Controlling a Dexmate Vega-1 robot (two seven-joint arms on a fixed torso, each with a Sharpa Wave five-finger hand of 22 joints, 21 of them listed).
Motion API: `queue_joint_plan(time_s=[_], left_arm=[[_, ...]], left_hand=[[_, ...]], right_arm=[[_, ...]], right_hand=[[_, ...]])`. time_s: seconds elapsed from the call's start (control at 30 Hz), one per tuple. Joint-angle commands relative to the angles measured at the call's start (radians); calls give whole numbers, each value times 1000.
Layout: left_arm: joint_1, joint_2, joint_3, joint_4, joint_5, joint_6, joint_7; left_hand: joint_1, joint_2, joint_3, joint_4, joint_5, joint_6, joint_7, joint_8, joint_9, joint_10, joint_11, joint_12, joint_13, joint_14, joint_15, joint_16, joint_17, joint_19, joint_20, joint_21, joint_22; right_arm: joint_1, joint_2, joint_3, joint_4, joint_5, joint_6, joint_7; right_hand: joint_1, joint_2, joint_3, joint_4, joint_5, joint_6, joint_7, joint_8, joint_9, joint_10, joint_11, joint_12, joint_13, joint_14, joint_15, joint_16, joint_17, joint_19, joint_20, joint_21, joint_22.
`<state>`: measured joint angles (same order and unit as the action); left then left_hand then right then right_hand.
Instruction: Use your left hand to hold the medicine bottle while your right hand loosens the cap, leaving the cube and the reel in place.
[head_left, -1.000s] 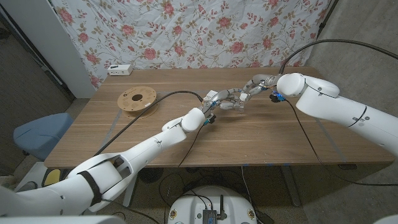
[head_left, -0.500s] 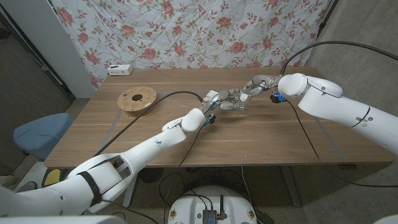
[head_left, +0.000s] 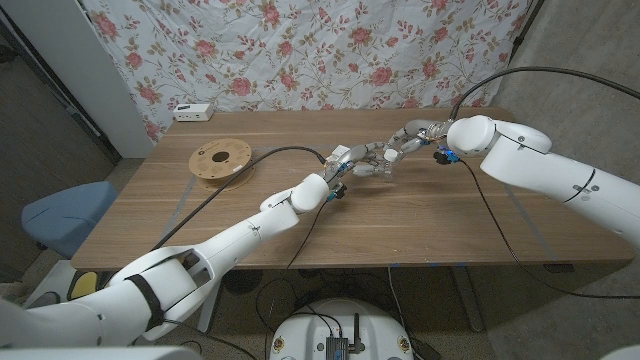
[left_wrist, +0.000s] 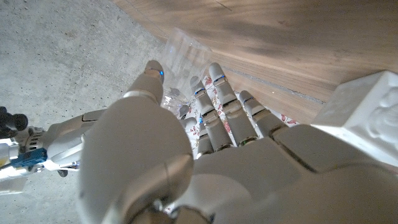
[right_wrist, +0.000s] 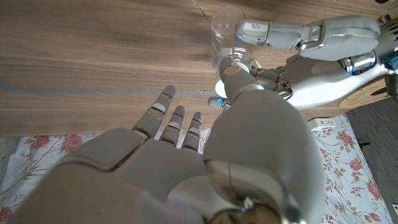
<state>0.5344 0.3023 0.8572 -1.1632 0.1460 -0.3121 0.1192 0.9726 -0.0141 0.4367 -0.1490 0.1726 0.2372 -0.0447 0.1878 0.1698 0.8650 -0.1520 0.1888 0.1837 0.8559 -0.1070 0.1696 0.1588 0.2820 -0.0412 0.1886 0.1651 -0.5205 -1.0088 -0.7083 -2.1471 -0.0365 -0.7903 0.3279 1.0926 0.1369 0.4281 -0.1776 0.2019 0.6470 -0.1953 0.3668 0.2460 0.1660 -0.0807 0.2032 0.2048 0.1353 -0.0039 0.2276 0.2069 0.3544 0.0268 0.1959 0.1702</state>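
The medicine bottle (right_wrist: 227, 26) is clear plastic and sits between my two hands over the middle of the table. My left hand (head_left: 343, 162) grips its body, with the thumb (left_wrist: 148, 81) on one side and the fingers (left_wrist: 217, 93) on the other; the clear bottle (left_wrist: 185, 55) shows past them. My right hand (head_left: 400, 146) reaches in from the right. Its thumb (right_wrist: 238, 73) touches the bottle's cap end while its other fingers (right_wrist: 177, 118) stay spread. The cap itself shows beside the thumb. The wooden reel (head_left: 221, 160) lies flat at the table's left.
A small white box (head_left: 193, 111) sits at the table's far left corner. Black cables (head_left: 270, 152) trail across the table (head_left: 420, 220) from both arms. A floral cloth (head_left: 320, 50) hangs behind, and a blue seat (head_left: 60, 215) stands off the left side.
My right forearm has shifted slightly up and to the right while its hand stays at the bottle. The left hand and the reel have not moved.
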Motion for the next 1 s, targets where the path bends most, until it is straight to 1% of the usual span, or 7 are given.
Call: queue_joint_plan(time_s=[0.03,0.17,0.37,0.43,1.0], left_arm=[[-14,-10,1,28,-5,-10,-3],[-23,-17,4,44,-6,-16,-5],[-34,-26,8,65,-8,-23,-7],[-36,-29,8,72,-9,-25,-5],[-47,-37,13,91,-13,-25,-7]], left_hand=[[1,5,7,2,6,6,-4,-2,5,12,-9,6,4,10,-99,2,1,6,-111,-2,2],[0,5,8,2,6,6,-4,-2,5,11,-9,6,4,9,-99,2,1,6,-111,-2,2],[-1,5,9,3,6,5,-4,-2,5,11,-9,6,4,10,-99,2,1,5,-111,-2,2],[-1,5,9,3,6,5,-5,-2,6,9,-8,6,4,10,-99,2,1,5,-111,-2,2],[-2,4,10,3,5,5,-4,-2,6,9,-11,5,5,10,-99,3,1,5,-110,-2,2]], right_arm=[[17,9,-7,31,12,31,18],[21,11,-9,37,11,33,20],[26,10,-9,42,7,39,25],[26,11,-9,46,7,42,25],[36,24,-11,75,-2,64,32]], right_hand=[[0,-12,-7,1,4,-14,1,-8,-1,4,1,-1,1,-2,4,-4,1,2,-4,-1,3],[0,-14,-8,2,3,-12,1,-9,-2,4,1,-1,1,-3,3,-5,1,2,-4,-1,3],[-1,-17,-11,4,2,8,2,-5,-5,4,1,-1,1,-3,5,-5,0,3,-3,0,3],[-1,-18,-15,6,1,20,4,-5,-7,-18,3,-9,0,-3,6,-5,0,3,-3,0,3],[-1,-20,-19,8,0,41,7,-1,-10,-19,4,-8,0,-2,6,-4,0,4,0,1,3]])
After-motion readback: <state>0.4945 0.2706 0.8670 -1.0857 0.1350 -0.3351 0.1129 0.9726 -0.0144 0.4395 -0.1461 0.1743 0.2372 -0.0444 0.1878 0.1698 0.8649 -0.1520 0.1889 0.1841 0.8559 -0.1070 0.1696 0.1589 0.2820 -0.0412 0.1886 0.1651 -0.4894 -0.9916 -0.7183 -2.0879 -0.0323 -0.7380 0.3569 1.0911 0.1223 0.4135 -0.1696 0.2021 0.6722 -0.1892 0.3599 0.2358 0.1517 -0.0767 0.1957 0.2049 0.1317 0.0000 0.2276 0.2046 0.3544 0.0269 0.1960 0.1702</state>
